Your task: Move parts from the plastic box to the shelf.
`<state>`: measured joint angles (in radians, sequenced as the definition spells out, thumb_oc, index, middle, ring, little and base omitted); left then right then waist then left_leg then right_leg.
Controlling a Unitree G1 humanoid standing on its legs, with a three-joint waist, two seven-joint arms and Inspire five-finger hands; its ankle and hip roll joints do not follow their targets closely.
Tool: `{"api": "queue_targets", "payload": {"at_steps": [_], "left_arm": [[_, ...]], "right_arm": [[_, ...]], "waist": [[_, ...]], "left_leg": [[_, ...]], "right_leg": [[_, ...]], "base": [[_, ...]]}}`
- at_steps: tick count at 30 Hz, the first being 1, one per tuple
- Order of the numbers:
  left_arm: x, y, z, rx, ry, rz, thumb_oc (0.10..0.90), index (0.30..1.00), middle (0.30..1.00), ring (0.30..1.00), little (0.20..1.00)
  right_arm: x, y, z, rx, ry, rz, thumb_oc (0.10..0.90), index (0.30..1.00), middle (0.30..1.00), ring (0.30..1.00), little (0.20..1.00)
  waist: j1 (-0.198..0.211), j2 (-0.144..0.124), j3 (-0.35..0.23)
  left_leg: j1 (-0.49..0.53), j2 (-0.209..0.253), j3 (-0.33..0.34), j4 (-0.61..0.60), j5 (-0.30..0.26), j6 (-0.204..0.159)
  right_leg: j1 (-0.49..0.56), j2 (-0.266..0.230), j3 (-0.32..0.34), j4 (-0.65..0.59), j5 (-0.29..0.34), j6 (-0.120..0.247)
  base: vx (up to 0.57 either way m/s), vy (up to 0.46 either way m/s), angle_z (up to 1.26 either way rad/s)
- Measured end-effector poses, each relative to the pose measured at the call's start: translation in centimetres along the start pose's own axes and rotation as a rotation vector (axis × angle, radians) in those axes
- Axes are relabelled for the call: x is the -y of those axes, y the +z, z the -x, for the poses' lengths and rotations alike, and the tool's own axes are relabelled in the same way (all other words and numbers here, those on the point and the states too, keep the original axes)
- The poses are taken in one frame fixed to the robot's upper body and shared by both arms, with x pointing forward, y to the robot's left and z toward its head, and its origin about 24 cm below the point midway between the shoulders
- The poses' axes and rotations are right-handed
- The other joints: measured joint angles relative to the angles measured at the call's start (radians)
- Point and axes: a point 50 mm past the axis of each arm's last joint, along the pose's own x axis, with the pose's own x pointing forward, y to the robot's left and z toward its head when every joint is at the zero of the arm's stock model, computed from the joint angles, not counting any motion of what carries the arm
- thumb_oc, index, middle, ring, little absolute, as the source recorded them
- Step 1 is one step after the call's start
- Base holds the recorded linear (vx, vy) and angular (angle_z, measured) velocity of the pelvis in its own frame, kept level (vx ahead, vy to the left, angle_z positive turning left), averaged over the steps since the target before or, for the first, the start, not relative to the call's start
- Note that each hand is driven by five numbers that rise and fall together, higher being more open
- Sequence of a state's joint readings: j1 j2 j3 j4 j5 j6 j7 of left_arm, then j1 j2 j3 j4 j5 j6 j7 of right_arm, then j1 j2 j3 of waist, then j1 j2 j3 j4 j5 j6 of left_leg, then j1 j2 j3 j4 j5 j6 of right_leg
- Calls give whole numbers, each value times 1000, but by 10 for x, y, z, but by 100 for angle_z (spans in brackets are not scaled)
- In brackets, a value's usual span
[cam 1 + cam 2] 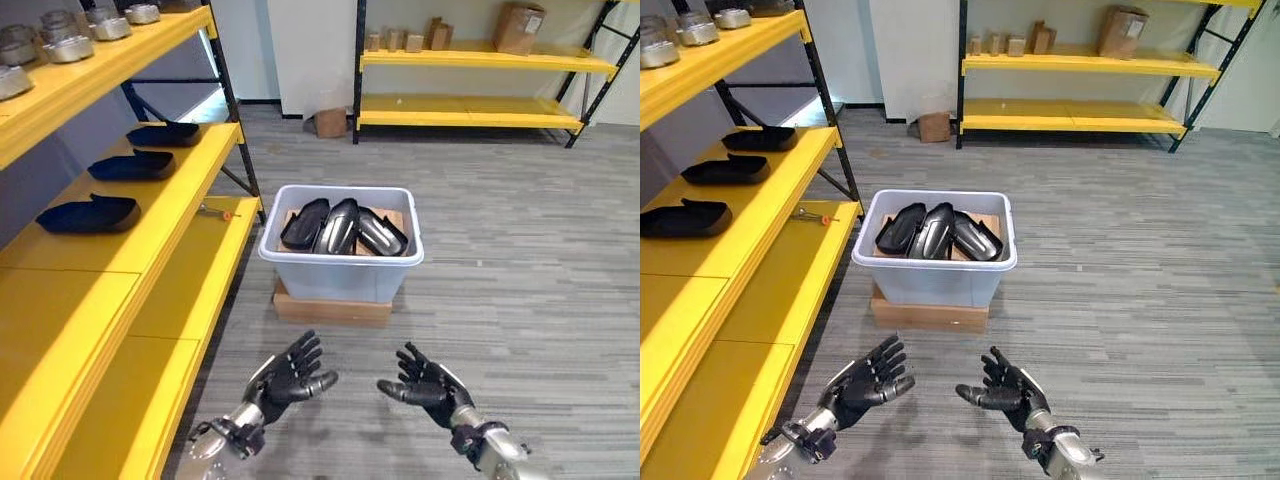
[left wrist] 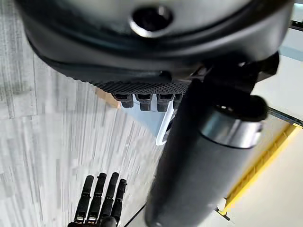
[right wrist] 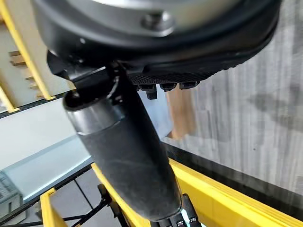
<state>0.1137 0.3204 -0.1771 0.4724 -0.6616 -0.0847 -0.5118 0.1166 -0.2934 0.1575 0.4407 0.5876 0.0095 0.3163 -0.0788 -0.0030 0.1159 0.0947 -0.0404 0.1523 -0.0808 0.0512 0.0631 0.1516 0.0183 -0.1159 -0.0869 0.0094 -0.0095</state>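
Grey striped flooring [image 1: 520, 260] covers the room. Nearest, the left hand [image 1: 290, 375] and the right hand [image 1: 428, 382] hover low over it, apart from each other, palms turned inward. Both are open, with fingers spread and relaxed.

Along the left side a yellow shelf [image 1: 150, 250] runs from near to far in several levels.

Beyond the hands, near the middle of the floor, the plastic box [image 1: 340, 275] stands on a flat cardboard base [image 1: 330, 308], just right of the shelf's lower level. Inside the box lie three black parts [image 1: 338, 226], side by side and leaning on one another.

On the shelf's lower level, left of the box, lies a small tool [image 1: 216, 211] with an orange end. On the middle level three more black pieces rest in a row, well apart: a near piece [image 1: 90, 214], a middle piece [image 1: 132, 165] and a far piece [image 1: 163, 133]. Metal castings [image 1: 68, 47] sit on the top level.

Farther back a small carton [image 1: 330, 122] stands on the floor by the wall. Against the far wall is a second yellow rack [image 1: 480, 112] carrying a cardboard box [image 1: 519, 27] on its upper level.
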Motion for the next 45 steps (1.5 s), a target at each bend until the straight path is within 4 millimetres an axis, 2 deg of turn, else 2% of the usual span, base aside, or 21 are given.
{"api": "queue_targets", "payload": {"at_steps": [4,9,27,45], "left_arm": [[1,-3,1,-15,-28,12,900,1000,1000,1000,1000],[4,-5,0,-27,-50,14,900,1000,1000,1000,1000],[-5,-1,2,-10,46,13,900,1000,1000,1000,1000],[-5,-12,7,-65,56,49,900,1000,1000,1000,1000]], "right_arm": [[4,3,2,-1,-8,15,900,1000,1000,1000,1000],[6,2,2,-15,-32,67,900,1000,1000,1000,1000],[9,7,3,10,-83,140,900,1000,1000,1000,1000],[9,5,4,10,-72,137,900,1000,1000,1000,1000]], "waist": [[-2,-5,4],[-1,-14,9],[-2,-6,12],[-5,-9,13]], "left_leg": [[8,4,4,-4,-10,-13],[7,3,10,-4,-4,-3],[9,3,11,-4,-4,-3],[7,3,12,-4,-8,-3]], "right_leg": [[0,3,9,-7,-5,9],[-2,2,14,-7,-2,11],[0,1,12,-7,-3,12],[-3,1,14,-7,-5,13]], "base": [[-21,14,-7],[-19,-4,-3],[0,0,0],[11,10,0]]}}
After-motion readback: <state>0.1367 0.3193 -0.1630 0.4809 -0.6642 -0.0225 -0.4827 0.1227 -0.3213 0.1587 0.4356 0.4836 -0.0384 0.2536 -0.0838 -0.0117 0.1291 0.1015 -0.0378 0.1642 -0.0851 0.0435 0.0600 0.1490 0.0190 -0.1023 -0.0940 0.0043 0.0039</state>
